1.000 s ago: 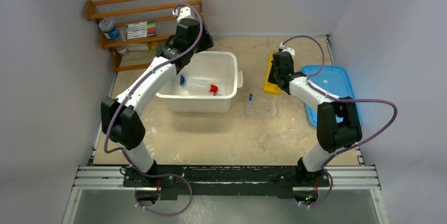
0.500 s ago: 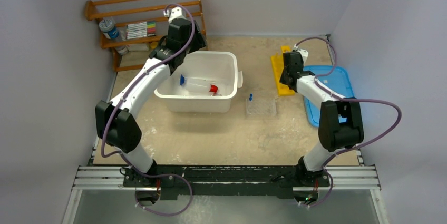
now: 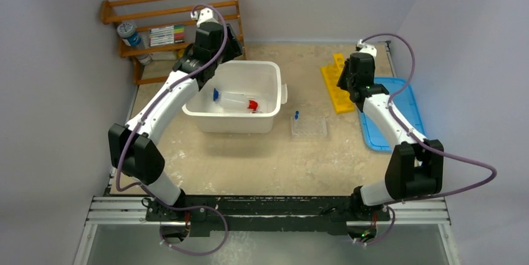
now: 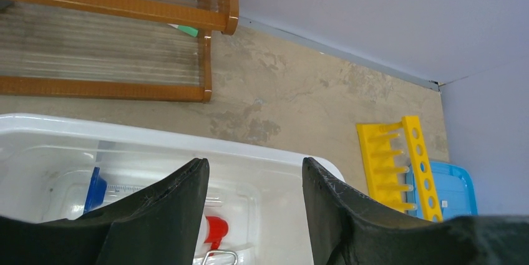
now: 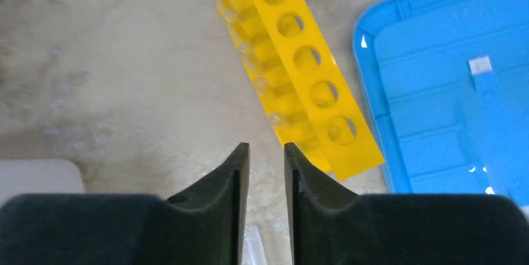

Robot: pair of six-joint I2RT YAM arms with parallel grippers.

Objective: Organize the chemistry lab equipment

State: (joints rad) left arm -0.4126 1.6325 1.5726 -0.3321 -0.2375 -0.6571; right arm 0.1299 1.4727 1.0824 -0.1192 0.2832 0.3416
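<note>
Right wrist: yellow rack beside blue lid.

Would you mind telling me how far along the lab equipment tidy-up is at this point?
Partly done. The squeeze bottle lies in the white tub. Nothing is in hand: the left gripper hangs open over the tub, and the right gripper, slightly open and empty, is by the yellow rack. Left to do: the packeted dish and blue-ended tube on the table.
</note>
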